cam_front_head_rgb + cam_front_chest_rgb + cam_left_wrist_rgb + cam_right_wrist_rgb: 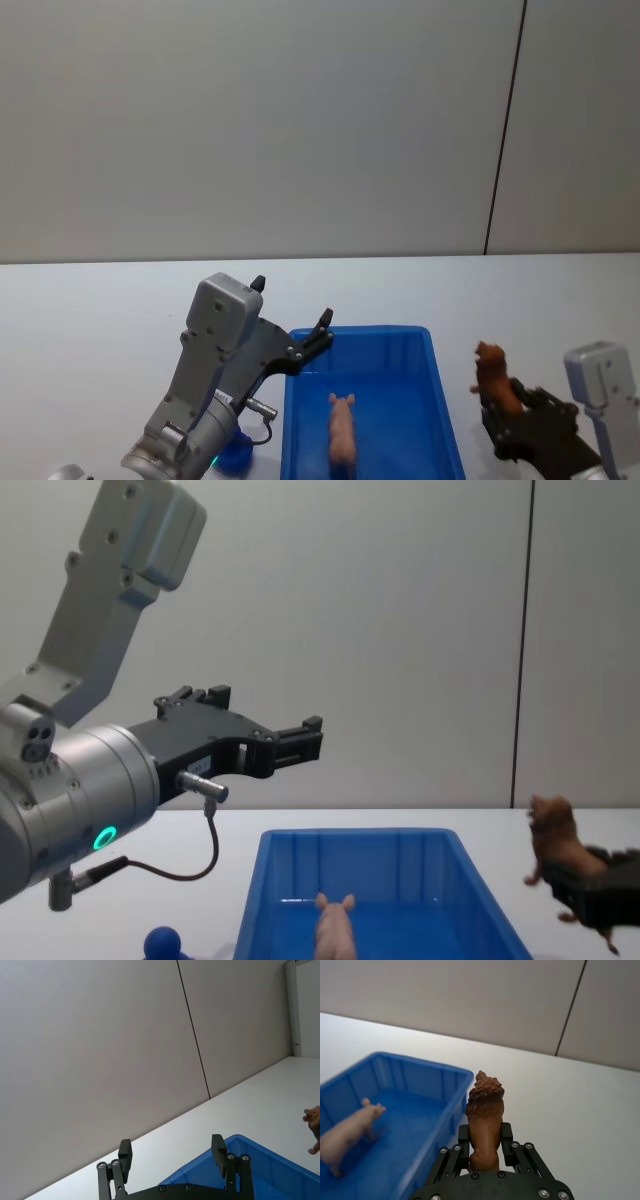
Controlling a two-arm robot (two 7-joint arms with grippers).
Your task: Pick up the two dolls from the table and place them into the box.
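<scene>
One doll is home already. In the head view the pig (pixel 342 432) sits on the floor of the box (pixel 380 331), head toward the far wall. The right gripper (pixel 499 405) hangs at the box's 3 o'clock, outside the rim, clamped on the lion (pixel 494 378). The left gripper (pixel 292 300) hovers at 10 o'clock, over the far left corner, spread wide and empty. A blue figure (pixel 235 455) rests on the table (pixel 100 320) at 8 o'clock.

In the left wrist view the fingers (pixel 124 1152) stand apart with nothing between them, and the box corner lies just beneath.

In the right wrist view the lion is pinched low on its body and most of it rises above the fingers (pixel 507 1135). It is glossy brown and hard-looking, with a ridged mane on top. The near wall of the box lies just beside it.

The chest view shows the lion riding above rim height, at the box's 3 o'clock.

The danger is that the lion is not yet over the opening. Letting go here would likely drop it on the table. A low swing across could knock it on the rim and twist it in that low grip. A drop at mid-box could land it on the pig.
</scene>
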